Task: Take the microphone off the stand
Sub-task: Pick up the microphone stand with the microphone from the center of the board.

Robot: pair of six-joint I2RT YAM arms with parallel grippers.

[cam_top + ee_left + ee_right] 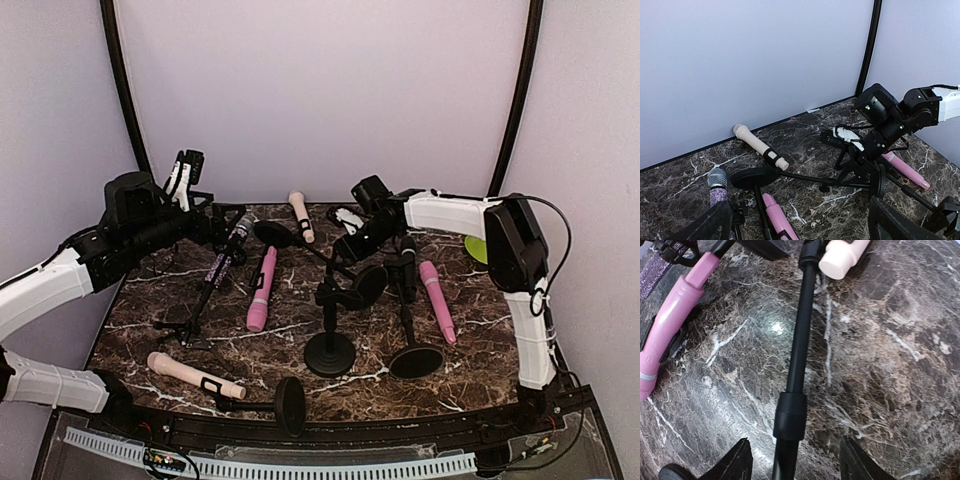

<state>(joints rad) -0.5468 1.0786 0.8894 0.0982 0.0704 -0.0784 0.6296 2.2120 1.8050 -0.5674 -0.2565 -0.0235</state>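
top camera overlooks table (pixel 470 380) — both wrist views catch cream microphone (pixel 757 145)

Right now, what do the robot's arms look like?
The left arm and right arm are white tubes joined by chunky black joints. A thin black cable loops beside the right one. The right arm's fingers are black and pointy.

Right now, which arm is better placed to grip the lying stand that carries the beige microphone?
Right. The right gripper, open, straddles that stand's black rod, with the beige microphone just ahead. The left gripper, also open, is beside the glitter microphone and encloses nothing.
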